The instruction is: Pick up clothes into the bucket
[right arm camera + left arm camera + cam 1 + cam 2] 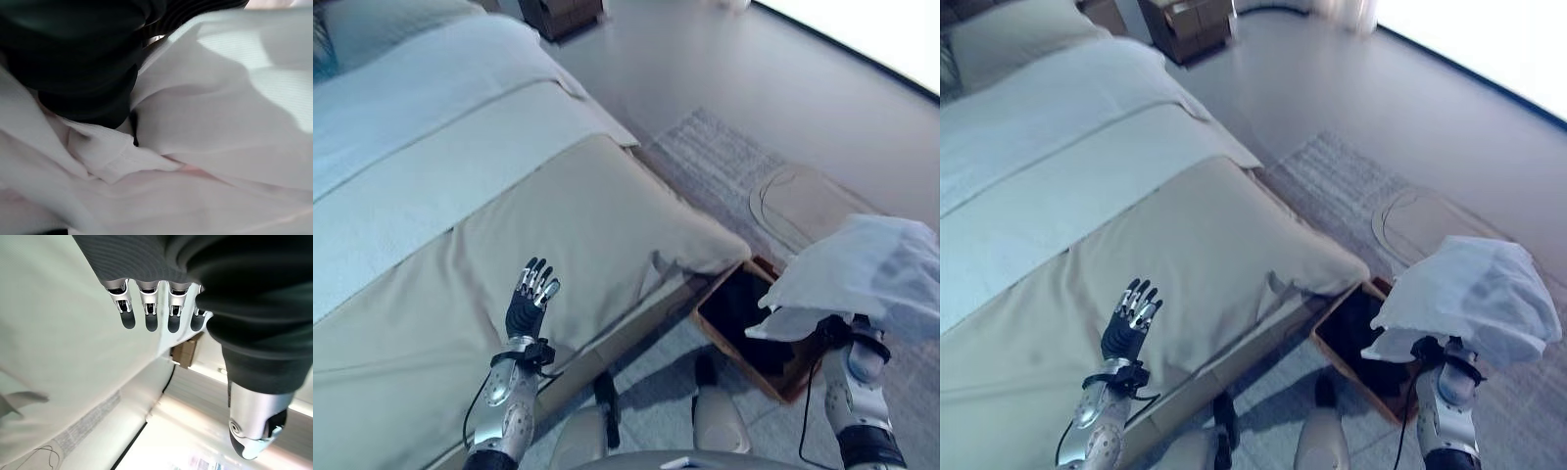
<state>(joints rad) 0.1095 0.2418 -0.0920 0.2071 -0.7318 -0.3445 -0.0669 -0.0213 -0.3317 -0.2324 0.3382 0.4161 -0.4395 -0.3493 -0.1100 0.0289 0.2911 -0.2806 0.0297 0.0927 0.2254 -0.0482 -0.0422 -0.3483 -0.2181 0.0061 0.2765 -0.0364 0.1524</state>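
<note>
A white cloth [862, 274] hangs bunched over my right hand [834, 331], which is raised at the lower right. The cloth sits just above and to the right of the bucket [736, 360], a brown square box with a dark inside, on the floor by the bed's corner. In the right wrist view the cloth [205, 122] lies in folds against the hand's dark cover [73, 58]. My left hand [530, 304] is open with straight fingers [149, 308], held over the beige bedcover and holding nothing.
The bed [460, 196] takes up the left side, with pale blue and beige covers. A grey patterned rug [724, 157] and a round beige mat [803, 201] lie on the floor beyond the bucket. Brown furniture [1185, 24] stands at the far wall.
</note>
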